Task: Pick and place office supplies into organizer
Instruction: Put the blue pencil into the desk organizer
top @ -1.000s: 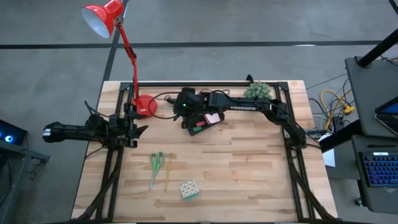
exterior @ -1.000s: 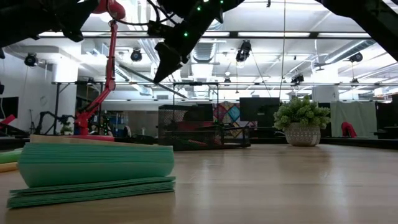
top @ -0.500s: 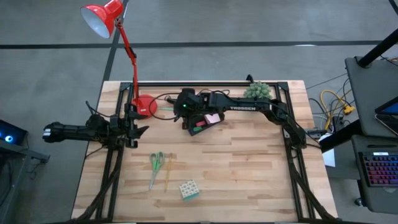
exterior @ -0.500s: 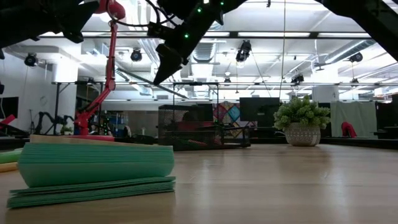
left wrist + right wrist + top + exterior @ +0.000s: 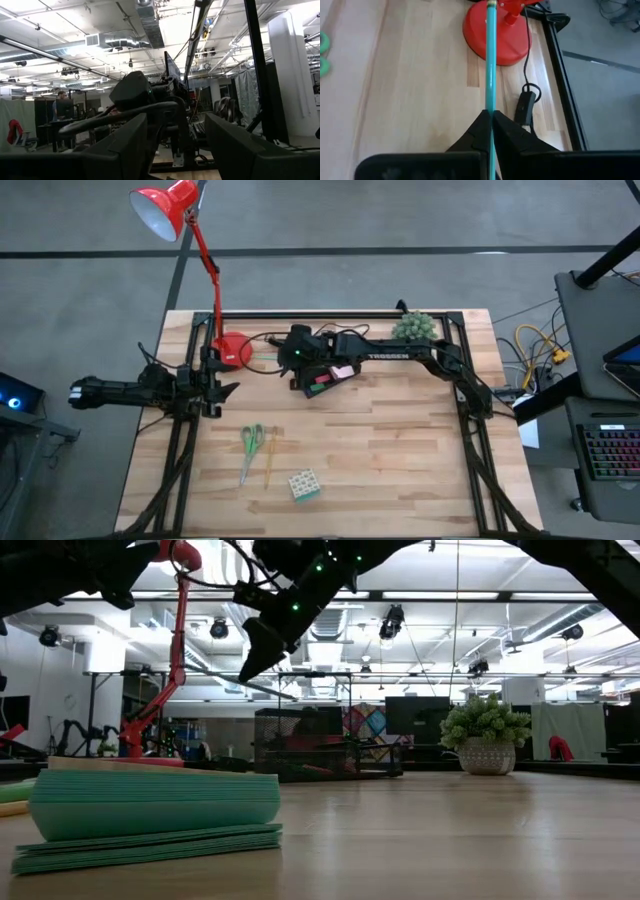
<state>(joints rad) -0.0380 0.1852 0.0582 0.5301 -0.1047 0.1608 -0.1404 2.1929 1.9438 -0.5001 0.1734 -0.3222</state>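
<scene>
Carrying the teal pen (image 5: 490,65), pinched in the right gripper (image 5: 490,120) beside the organizer (image 5: 322,380); next, presumably, lowering and releasing. Left gripper (image 5: 175,140) idle, spread.

From where I stand, the only lettering I can make out is the white word "TROSSEN" along the dark upper link of the right arm (image 5: 400,355). Nothing else here carries writing I can read.
</scene>
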